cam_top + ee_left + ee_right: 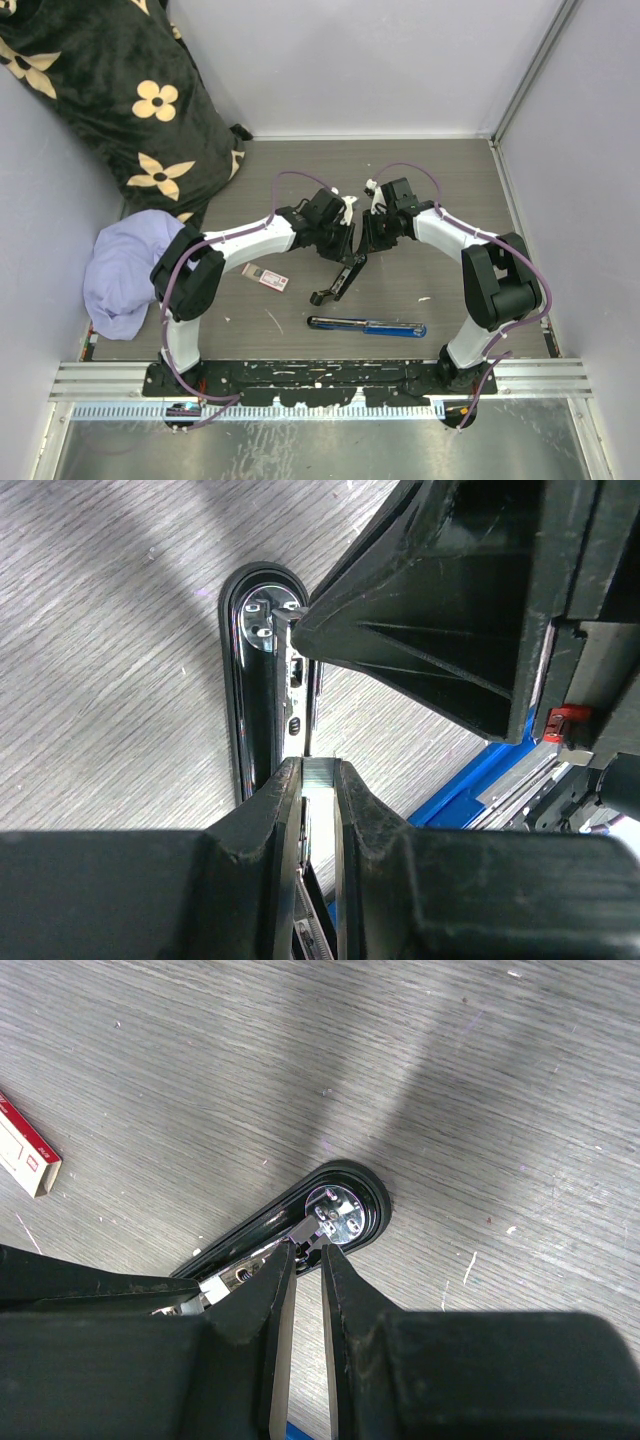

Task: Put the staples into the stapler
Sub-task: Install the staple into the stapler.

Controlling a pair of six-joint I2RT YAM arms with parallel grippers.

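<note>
Grey wooden table [430,190] holds everything. At left-centre lies the staples box [272,278], apart from both arms. Left arm bends at the elbow and reaches right to the centre; left gripper [320,770] is clenched on a strip of staples, at the black stapler's metal rail [321,785]. Right arm mirrors it; right gripper [308,1250] pinches a thin metal tip [303,1230] above the stapler's base.

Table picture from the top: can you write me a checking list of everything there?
Surface: grey wood-look table, few white specks.
Job's things: black stapler open mid-table; staples box lies left of it, apart.
Clutter: blue stapler nearer the arms' bases; lavender cloth at left.
Grippers: left gripper pinches a strip of staples, right gripper pinches the black stapler's metal.
Cables: purple cables loop along both arms.
Surroundings: flowered black blanket far left; pale walls.
</note>
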